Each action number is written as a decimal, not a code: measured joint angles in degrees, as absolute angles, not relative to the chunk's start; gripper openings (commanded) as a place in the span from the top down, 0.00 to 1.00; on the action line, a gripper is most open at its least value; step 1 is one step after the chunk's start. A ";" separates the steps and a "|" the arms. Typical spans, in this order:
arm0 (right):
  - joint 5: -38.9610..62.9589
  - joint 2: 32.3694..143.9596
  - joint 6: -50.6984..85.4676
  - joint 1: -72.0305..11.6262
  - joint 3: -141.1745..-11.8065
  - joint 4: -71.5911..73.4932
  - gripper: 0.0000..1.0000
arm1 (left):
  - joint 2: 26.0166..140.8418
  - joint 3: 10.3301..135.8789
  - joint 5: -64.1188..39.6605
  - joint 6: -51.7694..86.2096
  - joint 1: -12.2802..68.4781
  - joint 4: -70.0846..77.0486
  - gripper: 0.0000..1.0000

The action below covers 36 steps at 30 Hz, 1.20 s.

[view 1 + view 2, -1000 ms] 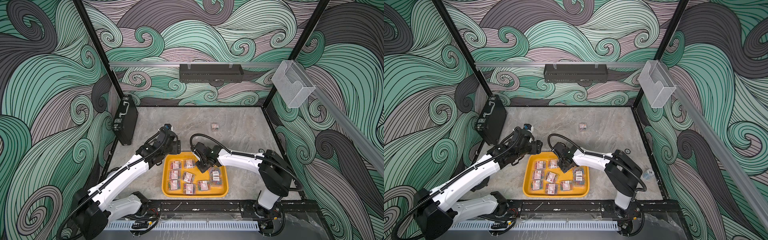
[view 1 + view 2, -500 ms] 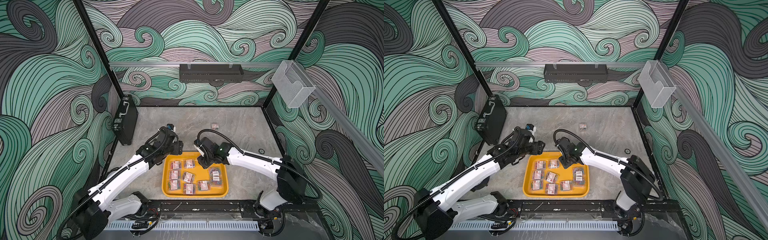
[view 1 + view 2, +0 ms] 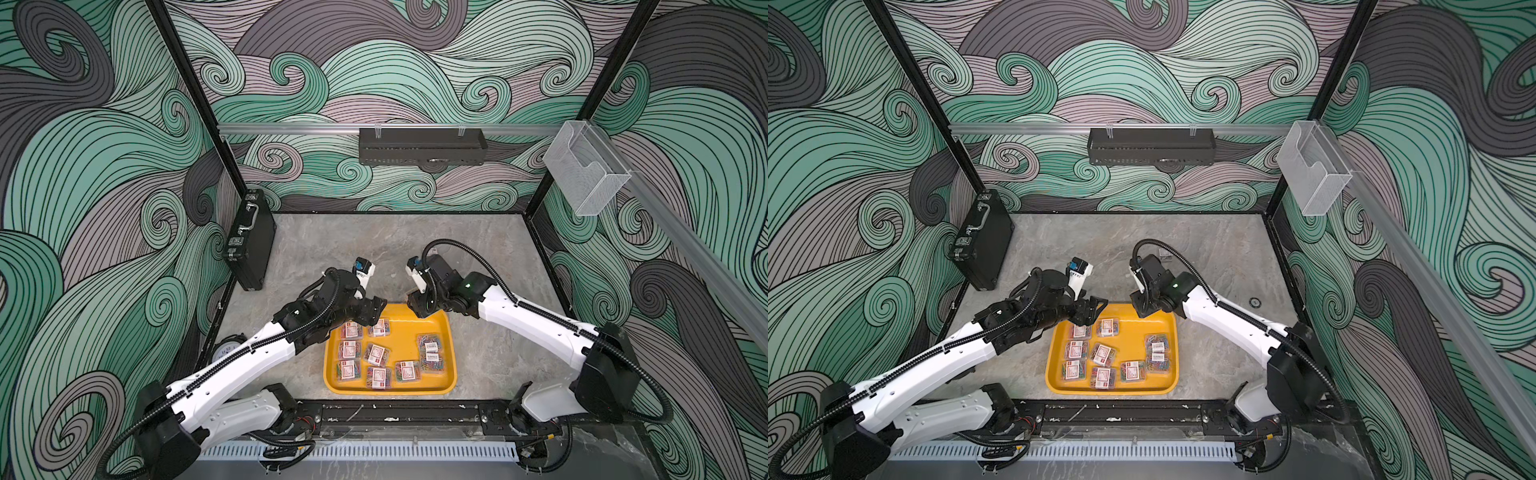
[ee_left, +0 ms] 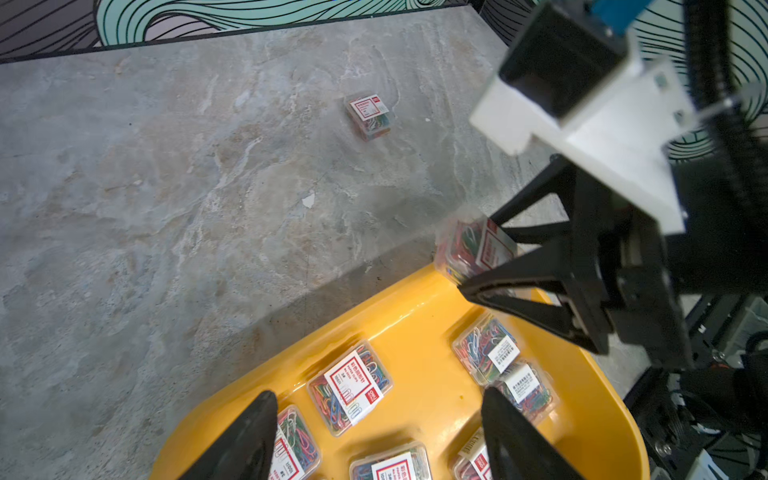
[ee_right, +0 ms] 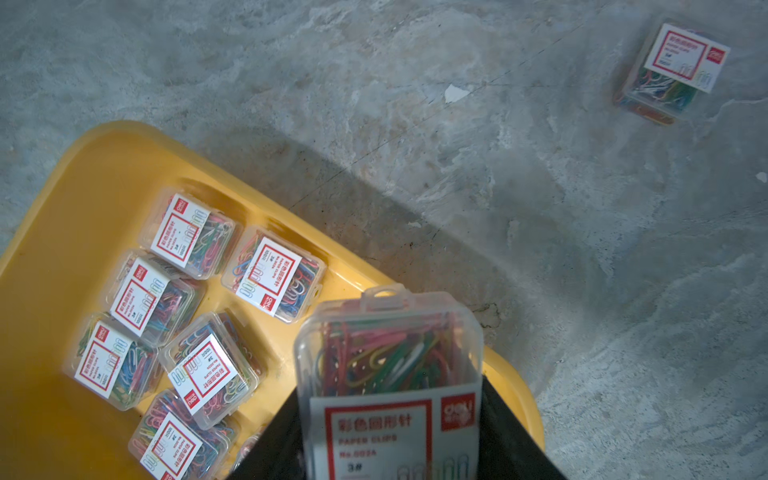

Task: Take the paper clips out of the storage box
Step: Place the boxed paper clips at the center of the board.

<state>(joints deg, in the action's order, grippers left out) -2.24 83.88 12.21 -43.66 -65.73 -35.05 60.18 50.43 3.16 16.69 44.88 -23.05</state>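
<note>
The yellow storage box (image 3: 405, 328) (image 3: 1133, 328) lies at the table's near middle with several clear boxes of paper clips (image 3: 376, 354) (image 3: 1103, 353) in it. My right gripper (image 5: 390, 386) (image 3: 417, 307) is shut on one paper-clip box (image 5: 390, 345) (image 4: 473, 249), held above the tray's far rim (image 5: 515, 390). My left gripper (image 4: 378, 395) (image 3: 376, 313) hangs open over the tray's far left corner, above the boxes and with nothing between its fingers. One more paper-clip box (image 4: 369, 114) (image 5: 673, 70) (image 3: 1165, 257) lies on the bare table farther back.
A black briefcase (image 3: 249, 241) leans at the left wall. A clear wall holder (image 3: 582, 170) hangs at the right and a black shelf (image 3: 422, 145) on the back wall. A small clock (image 3: 226, 349) lies under my left arm. Grey table (image 3: 490, 357) surrounds the tray.
My right gripper has risen out of the tray with a paper-clip box and moved back to the far rim. The left gripper has shifted slightly right over the tray's corner.
</note>
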 measured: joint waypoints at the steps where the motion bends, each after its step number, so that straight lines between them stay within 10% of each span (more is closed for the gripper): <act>1: -2.17 83.85 12.14 -42.74 -66.13 -35.07 0.47 | 60.14 50.43 3.07 16.38 45.30 -22.87 0.25; 36: -4.80 99.57 6.46 -20.86 -80.53 -35.22 0.49 | 58.54 50.00 8.01 15.57 48.40 -24.08 0.26</act>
